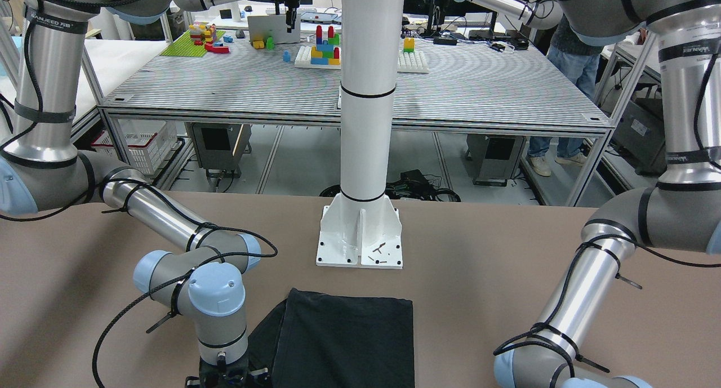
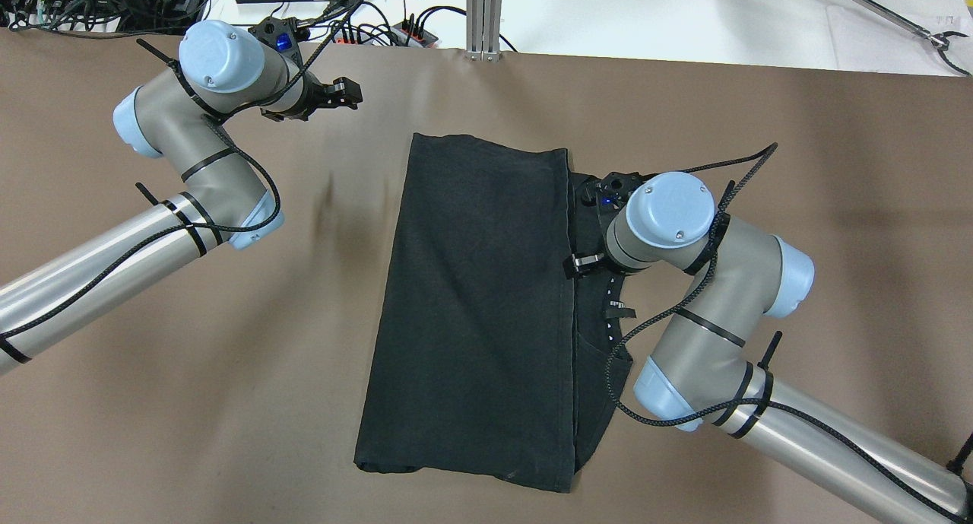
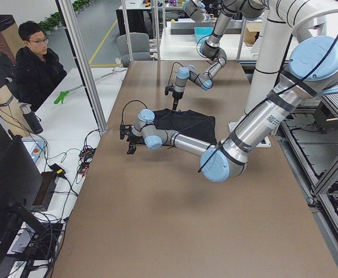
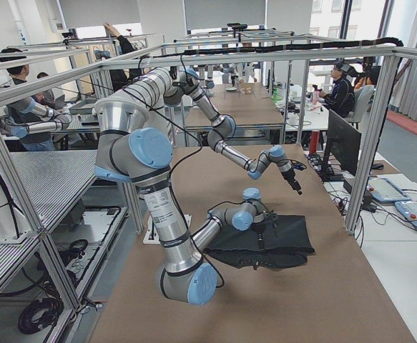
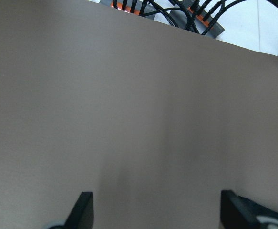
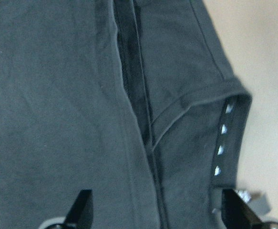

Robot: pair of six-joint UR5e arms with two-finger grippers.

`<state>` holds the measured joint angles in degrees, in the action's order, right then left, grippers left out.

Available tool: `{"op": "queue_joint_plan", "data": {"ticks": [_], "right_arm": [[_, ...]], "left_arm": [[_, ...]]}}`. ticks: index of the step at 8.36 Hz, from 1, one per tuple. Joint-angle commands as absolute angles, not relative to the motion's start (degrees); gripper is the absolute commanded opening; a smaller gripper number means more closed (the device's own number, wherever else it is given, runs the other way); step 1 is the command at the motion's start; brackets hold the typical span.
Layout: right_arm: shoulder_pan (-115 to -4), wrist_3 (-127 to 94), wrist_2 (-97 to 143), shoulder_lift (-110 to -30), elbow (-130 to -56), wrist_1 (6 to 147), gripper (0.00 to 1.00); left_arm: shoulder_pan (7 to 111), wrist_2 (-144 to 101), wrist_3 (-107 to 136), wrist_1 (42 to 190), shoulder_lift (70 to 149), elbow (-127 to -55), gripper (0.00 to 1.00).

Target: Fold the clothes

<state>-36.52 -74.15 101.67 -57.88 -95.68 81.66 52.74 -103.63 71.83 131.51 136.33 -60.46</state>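
we've got black clothes point(image 2: 471, 311) flat mid-tabletop point(image 2: 228, 372), right end effector point(image 6: 158, 217) released, hovering over their dotted edge, left end effector point(image 5: 155, 214) released too, above bare far edge

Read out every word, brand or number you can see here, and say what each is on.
"HUAWEI": back of the black flat monitor beside the table.
"ANJEED": black printed strap round the right arm's silver tube; first letter hidden, following characters too small.
Matching black strap on the left arm: too blurred.
Black fabric garment: white dots only, no text.
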Motion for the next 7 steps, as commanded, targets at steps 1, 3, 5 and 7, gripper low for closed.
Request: {"op": "queue_joint_plan", "data": {"ticks": [1,3,5,7], "right_arm": [[-24.5,-110.3,87.5,-59.7,-101.7,83.1,0.95],[-19.6,-122.0,85.8,-66.6,-108.0,84.5,0.92],[-16.3,-127.9,85.1,-70.4,-113.6,87.9,0.82],[-12.5,-129.8,83.9,-70.4,-113.5,92.2,0.81]], "left_arm": [[51.9,-103.7,72.0,131.6,136.8,-60.5,0.94],[51.9,-103.6,72.1,131.7,137.0,-60.5,0.94],[50.0,-100.8,73.4,131.4,138.2,-61.6,0.94],[49.4,-99.8,73.9,131.3,138.3,-62.0,0.94]]}}
